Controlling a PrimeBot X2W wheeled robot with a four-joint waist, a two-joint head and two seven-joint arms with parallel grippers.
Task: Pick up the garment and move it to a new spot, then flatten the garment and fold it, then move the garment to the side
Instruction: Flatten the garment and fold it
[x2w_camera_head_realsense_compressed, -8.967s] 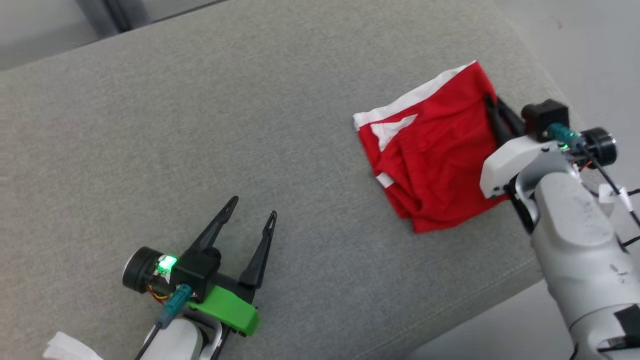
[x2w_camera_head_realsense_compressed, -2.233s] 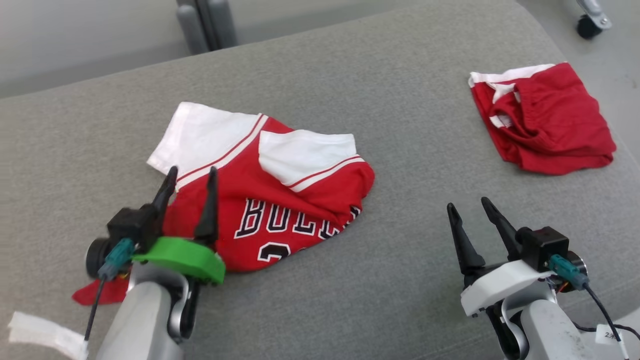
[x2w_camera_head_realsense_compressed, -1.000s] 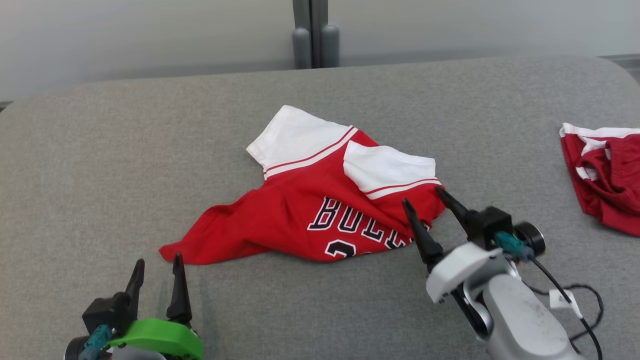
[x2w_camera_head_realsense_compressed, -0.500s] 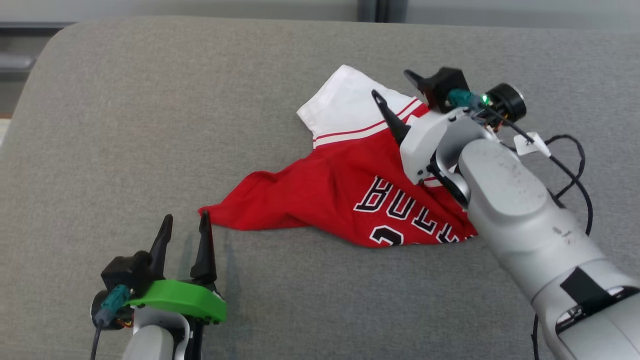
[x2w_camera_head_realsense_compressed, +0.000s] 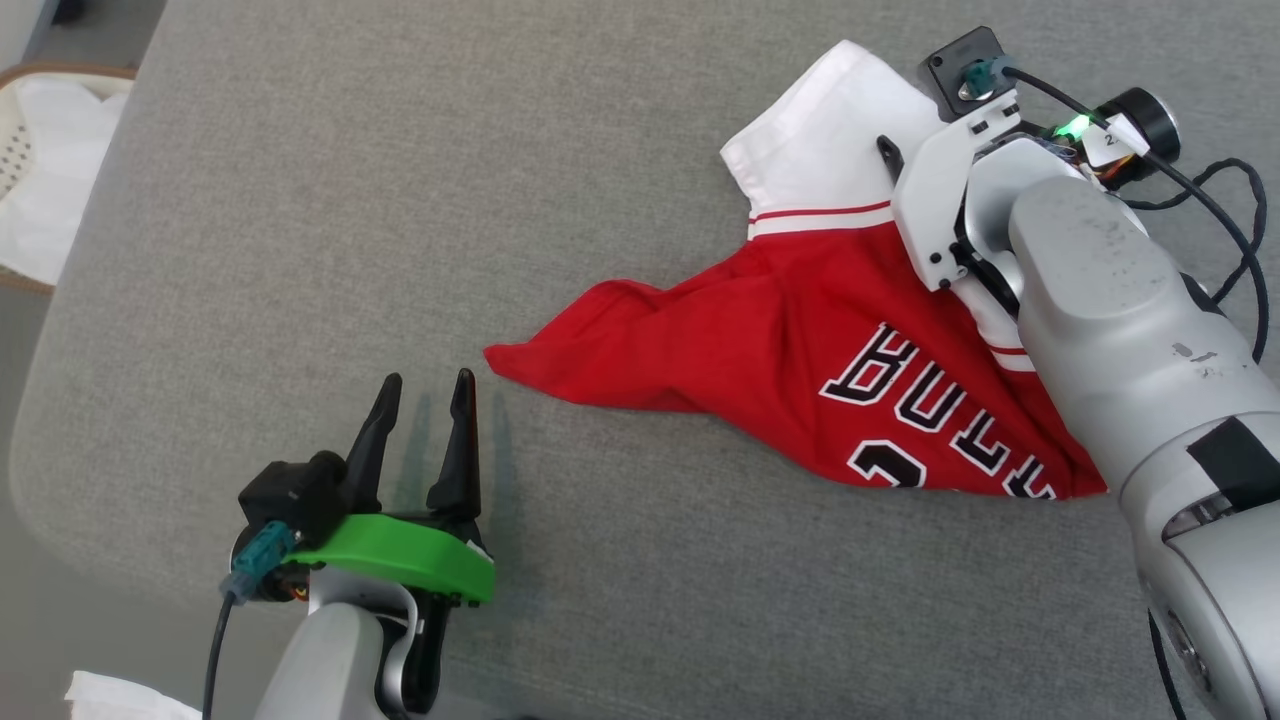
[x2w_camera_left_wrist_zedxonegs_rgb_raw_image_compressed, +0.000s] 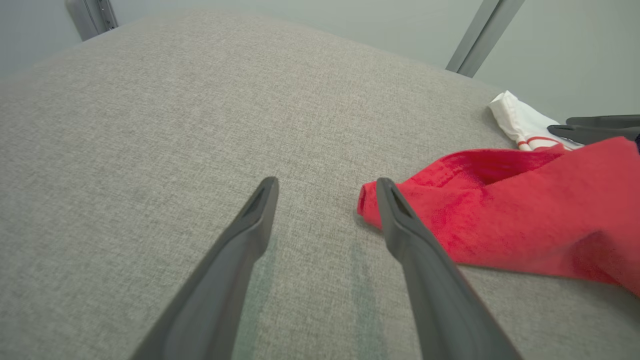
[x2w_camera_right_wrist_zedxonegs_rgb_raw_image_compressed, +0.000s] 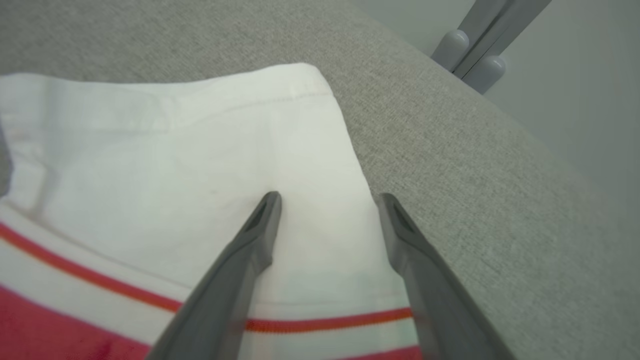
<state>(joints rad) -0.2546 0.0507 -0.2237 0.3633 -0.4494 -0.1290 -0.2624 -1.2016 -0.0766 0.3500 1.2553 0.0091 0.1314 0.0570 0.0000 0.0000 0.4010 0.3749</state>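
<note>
From my head view I see the garment (x2w_camera_head_realsense_compressed: 780, 330) lying crumpled on the right half of the grey fabric bench (x2w_camera_head_realsense_compressed: 350, 200). Its wide white sleeve (x2w_camera_head_realsense_compressed: 810, 150) is at the far end. The red body spreads toward me and to the right, and the black, white-edged lettering (x2w_camera_head_realsense_compressed: 940, 400) runs tilted across the near right part. A red corner of the hem (x2w_camera_head_realsense_compressed: 505, 358) stretches out to the left.

My left gripper (x2w_camera_head_realsense_compressed: 426, 382) sits low over the bench, near and just left of that corner. Its jaws are apart with nothing between them. Through the left wrist view the gripper (x2w_camera_left_wrist_zedxonegs_rgb_raw_image_compressed: 326, 184) has bare grey fabric between its tips, and the red cloth (x2w_camera_left_wrist_zedxonegs_rgb_raw_image_compressed: 525, 220) begins right at the right-hand finger. I cannot tell whether that finger touches the cloth.

My right gripper (x2w_camera_right_wrist_zedxonegs_rgb_raw_image_compressed: 328, 197) is out over the white sleeve (x2w_camera_right_wrist_zedxonegs_rgb_raw_image_compressed: 175, 165) at the far right, jaws apart and clamped on nothing. One tip is over the white cloth and the other is at the sleeve's right edge. The tips look very close to the cloth, but from this angle I can't say they press on it.

Off the bench's far left corner stands a basket (x2w_camera_head_realsense_compressed: 70, 72) with something white in it.
</note>
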